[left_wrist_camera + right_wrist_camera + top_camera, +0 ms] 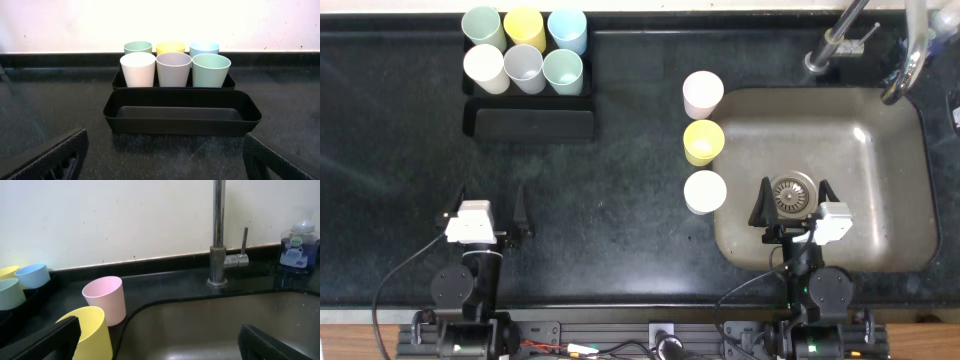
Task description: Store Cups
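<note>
Three loose cups stand in a row on the counter along the sink's left rim: a pink cup (pixel 703 93) (pixel 104 299), a yellow cup (pixel 703 141) (pixel 90 332) and a white cup (pixel 705 191). At the back left, a black tray (pixel 528 96) (pixel 116 80) holds several cups in white, grey, mint, green, yellow and blue. An empty black tray (pixel 532 124) (pixel 175 114) lies just in front of it. My left gripper (pixel 490 207) (pixel 162 160) is open, well above the counter and facing the empty tray. My right gripper (pixel 792 200) (pixel 160 345) is open over the sink, beside the white cup.
The steel sink (pixel 860 170) (pixel 210 330) fills the right side, its drain (pixel 794 192) beneath my right gripper. A faucet (pixel 840 35) (pixel 217 235) and a purple soap bottle (pixel 299 245) stand behind it. Dark counter (pixel 620 200) spreads between the trays and the sink.
</note>
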